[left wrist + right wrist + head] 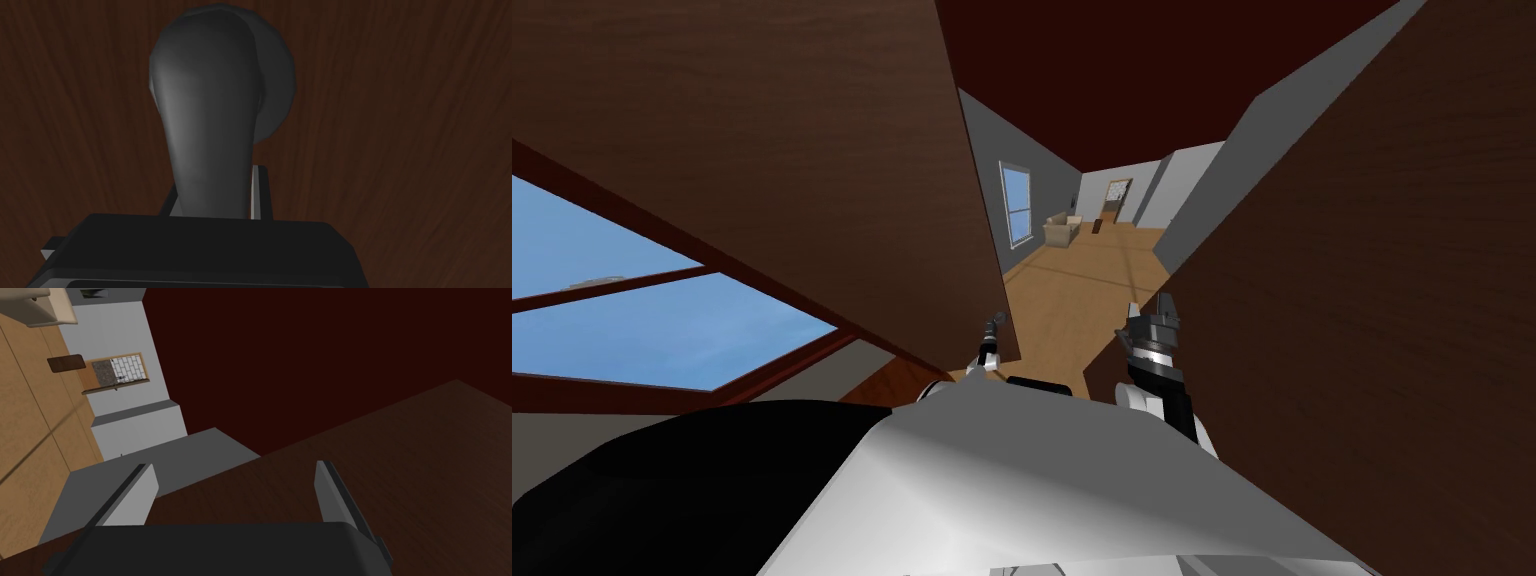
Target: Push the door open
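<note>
Left tool [215,189]: fingers pinched on the dark grey lever handle [210,110], one blade on each side of the lever, round rose just beyond it. The handle sits on the dark brown wood door [762,150], so the door is directly ahead of this tool, its face close behind the lever.

In the head view the door's free edge stands right at the left tool. Between the two tools there is an open gap showing the hallway floor [1082,290] and far rooms. My read: latch is cleared and the door is ajar, partly swung.

Right tool [235,465]: blades spread, holding nothing, hovering over a second brown panel [1362,300] on its outer side. I can't tell if it touches.

Left to do: push the door wider, then release the handle.
</note>
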Robot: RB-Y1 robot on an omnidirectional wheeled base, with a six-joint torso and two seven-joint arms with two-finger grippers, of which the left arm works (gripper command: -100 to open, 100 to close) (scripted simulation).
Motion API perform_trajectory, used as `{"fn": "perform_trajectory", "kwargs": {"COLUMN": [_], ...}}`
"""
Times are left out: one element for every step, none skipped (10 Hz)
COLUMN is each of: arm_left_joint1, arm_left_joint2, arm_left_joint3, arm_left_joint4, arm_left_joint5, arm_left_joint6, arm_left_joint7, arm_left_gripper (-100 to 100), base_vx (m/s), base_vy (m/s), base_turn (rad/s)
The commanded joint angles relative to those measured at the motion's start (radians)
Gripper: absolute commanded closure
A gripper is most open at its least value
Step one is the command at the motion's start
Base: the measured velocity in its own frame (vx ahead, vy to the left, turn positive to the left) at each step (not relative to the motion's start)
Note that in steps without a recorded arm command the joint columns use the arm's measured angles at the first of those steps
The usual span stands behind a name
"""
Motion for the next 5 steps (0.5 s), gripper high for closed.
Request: {"fn": "perform_trajectory", "kwargs": {"arm_left_joint1": [-0.002, -0.003, -0.004, -0.004, -0.004], "arm_left_joint2": [0.011, 0.01, 0.008, 0.008, 0.008], "arm_left_joint3": [0.027, 0.039, 0.05, 0.05, 0.05], "arm_left_joint4": [-0.013, -0.013, -0.013, -0.013, -0.004], "arm_left_joint5": [0.015, 0.022, 0.03, 0.03, 0.03], "arm_left_joint6": [-0.01, -0.012, -0.015, -0.015, -0.015], "arm_left_joint7": [-0.021, -0.032, -0.044, -0.044, -0.044], "arm_left_gripper": [100, 100, 100, 100, 100], "base_vx": [0.198, 0.241, 0.221, 0.123, 0.041], "base_vy": [0.012, 0.007, -0.029, -0.021, 0.004], "base_turn": [0.059, 0.084, 0.078, 0.028, -0.006]}}
